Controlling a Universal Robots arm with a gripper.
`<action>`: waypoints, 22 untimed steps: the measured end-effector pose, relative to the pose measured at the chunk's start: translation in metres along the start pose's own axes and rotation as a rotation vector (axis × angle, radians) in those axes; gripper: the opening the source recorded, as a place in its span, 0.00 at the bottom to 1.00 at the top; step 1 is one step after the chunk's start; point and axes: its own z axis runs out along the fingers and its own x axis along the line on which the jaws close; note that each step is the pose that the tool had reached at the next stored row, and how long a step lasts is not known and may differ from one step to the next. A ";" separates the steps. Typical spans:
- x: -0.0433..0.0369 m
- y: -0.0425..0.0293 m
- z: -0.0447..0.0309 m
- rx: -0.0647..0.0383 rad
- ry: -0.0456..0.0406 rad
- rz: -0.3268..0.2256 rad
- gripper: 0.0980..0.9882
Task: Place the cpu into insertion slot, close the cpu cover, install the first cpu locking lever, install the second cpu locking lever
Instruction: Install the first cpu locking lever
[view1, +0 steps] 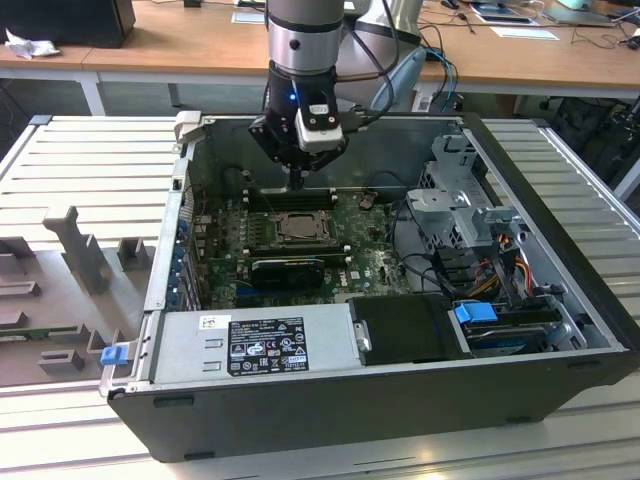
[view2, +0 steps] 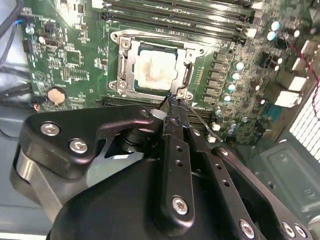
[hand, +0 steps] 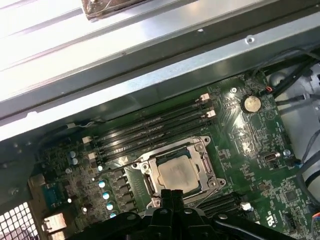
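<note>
Jaws: pressed together into one narrow black tip; whether anything thin is pinched between them cannot be told.
Gripper: black metal linkage gripper (view2: 172, 102) with silver screw heads, its tip held in the air above the socket.
Cpu: small flat square chip (view2: 156, 70) with a pale silvery-beige matt face, lying level inside the socket, below the tip.
Insertion slot: square socket (view2: 161, 46) whose black rim shows as a dark band round the chip.
Cpu cover: thin silvery metal frame plate (view2: 187, 52) with a cut-out centre, folded down flat over the socket so that the chip shows through the opening.
Motherboard: green printed circuit board (view2: 75, 55), studded with small parts, carrying the socket.
Memory slots: long black parallel strips (hand: 150, 127) beside the socket.
Coin cell: round shiny silver disc (hand: 251, 103), well apart from the socket.
Case: dark open computer case (view1: 560, 250) with grey sheet-metal walls, lying on its side.
Power supply: grey metal box (view1: 250, 340) with a black label, along the near wall of the case in the exterior view.
Table: pale ribbed metal surface (view1: 90, 170) under the case.
</note>
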 end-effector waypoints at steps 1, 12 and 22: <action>0.0000 -0.0001 0.0004 0.001 0.0009 -0.030 0.01; -0.0002 -0.0001 0.0048 0.006 0.0048 -0.360 0.01; 0.0014 -0.0007 0.0059 0.008 0.0079 -0.502 0.01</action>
